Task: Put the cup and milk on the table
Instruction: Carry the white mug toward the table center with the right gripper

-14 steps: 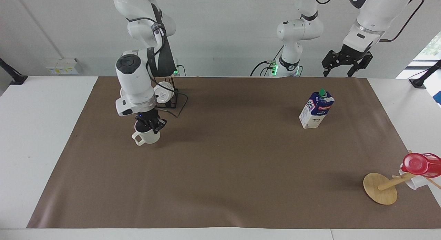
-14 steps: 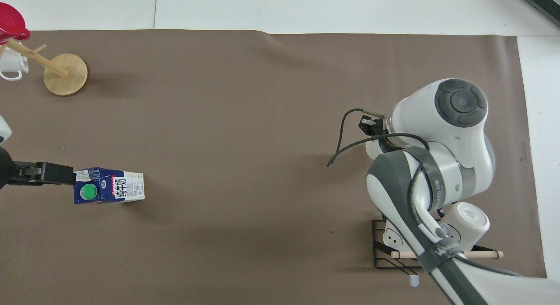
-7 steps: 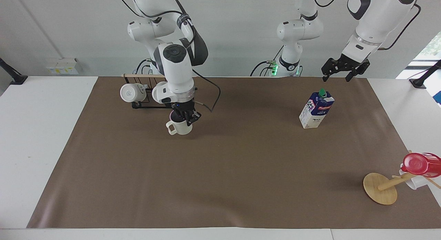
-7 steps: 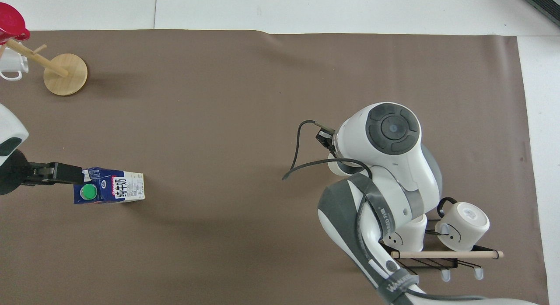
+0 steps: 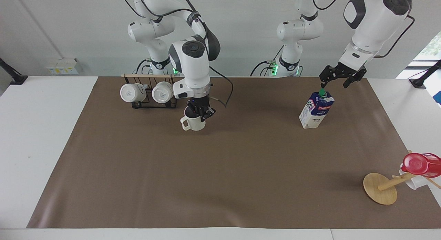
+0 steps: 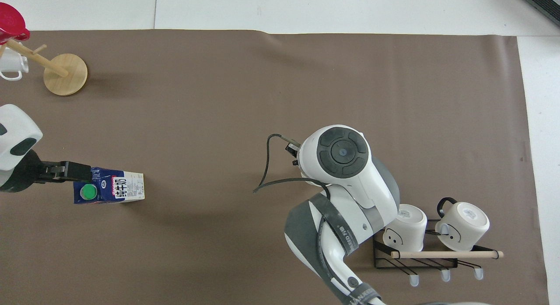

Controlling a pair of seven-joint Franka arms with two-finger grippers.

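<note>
While the right gripper (image 5: 201, 113) pinched the cup (image 5: 194, 122) by its rim, it had carried it along the worktop (image 5: 220, 171) away from the mug rack (image 5: 149, 92) toward the middle, just above the sheet. Meanwhile the left gripper (image 5: 341, 80), fingers spread, had dropped over the milk (image 5: 316, 110), standing upright; both placements seemed close.

The right gripper (image 5: 200, 113) points straight down, fingers clamped (one inside the rim) on the cup (image 5: 193, 122). The left gripper (image 5: 339, 78) hangs spread wide near the table's robot-side edge.
</note>
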